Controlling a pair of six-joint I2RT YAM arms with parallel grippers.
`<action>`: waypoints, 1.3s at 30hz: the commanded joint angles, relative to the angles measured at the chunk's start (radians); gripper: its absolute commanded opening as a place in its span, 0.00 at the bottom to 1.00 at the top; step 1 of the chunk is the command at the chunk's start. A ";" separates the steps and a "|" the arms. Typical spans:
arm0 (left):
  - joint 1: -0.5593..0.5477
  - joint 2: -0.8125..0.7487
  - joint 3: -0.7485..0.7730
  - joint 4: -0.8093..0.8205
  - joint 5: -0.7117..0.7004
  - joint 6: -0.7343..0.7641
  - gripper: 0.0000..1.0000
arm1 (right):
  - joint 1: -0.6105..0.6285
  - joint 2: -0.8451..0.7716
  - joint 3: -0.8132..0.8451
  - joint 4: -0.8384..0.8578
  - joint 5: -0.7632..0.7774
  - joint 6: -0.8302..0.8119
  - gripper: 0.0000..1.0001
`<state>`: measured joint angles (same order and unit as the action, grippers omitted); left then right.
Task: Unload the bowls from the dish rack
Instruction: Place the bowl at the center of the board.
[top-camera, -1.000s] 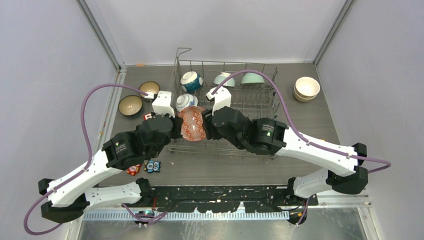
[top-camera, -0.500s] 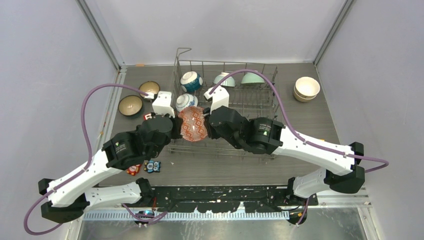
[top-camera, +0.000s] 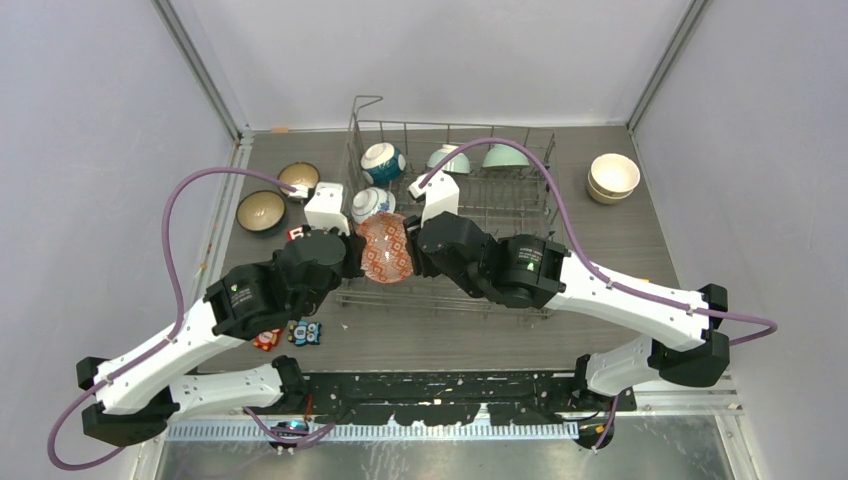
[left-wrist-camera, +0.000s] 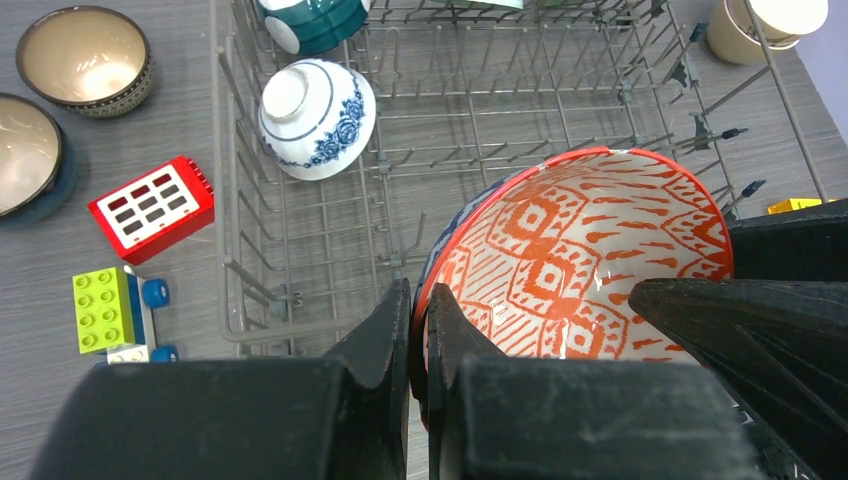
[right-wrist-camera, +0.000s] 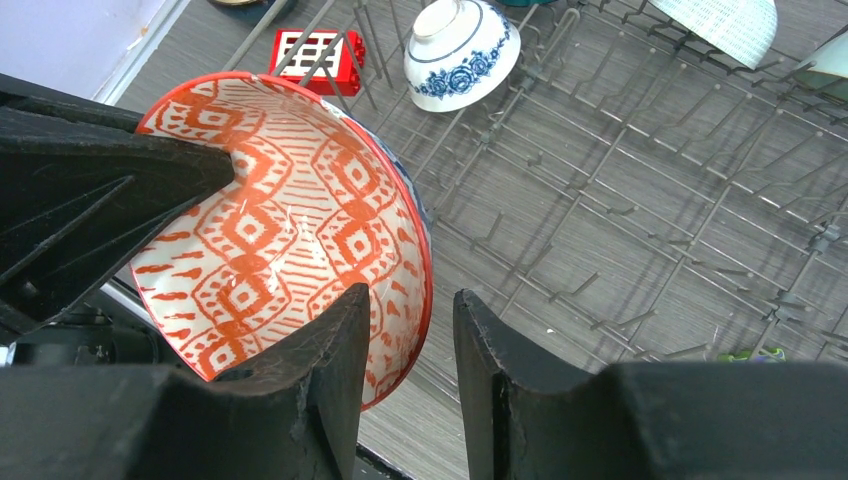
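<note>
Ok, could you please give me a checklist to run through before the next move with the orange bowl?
1. Left fingers clamped on the orange bowl rim: ok.
2. Right fingers astride the opposite rim, one inside, one outside: ok.
3. Right fingers closed on the rim: not ok, a gap shows at the outer finger.
4. Bowl lifted clear of the rack tines: ok.
5. Bare table near the cream bowls for a likely set-down: ok.
</note>
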<state>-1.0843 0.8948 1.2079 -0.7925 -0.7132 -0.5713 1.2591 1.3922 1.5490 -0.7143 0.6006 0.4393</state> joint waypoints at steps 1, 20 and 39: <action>0.003 -0.011 0.037 0.060 -0.007 -0.032 0.00 | -0.002 -0.007 0.045 0.015 0.028 -0.003 0.41; 0.003 -0.019 0.039 0.054 -0.003 -0.042 0.00 | -0.009 0.023 0.054 0.044 0.131 0.020 0.37; 0.003 -0.015 0.051 0.068 0.011 -0.040 0.10 | -0.009 0.050 0.079 0.020 0.121 0.016 0.01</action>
<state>-1.0798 0.8925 1.2079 -0.7918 -0.7071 -0.5980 1.2526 1.4425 1.5860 -0.7048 0.6983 0.4618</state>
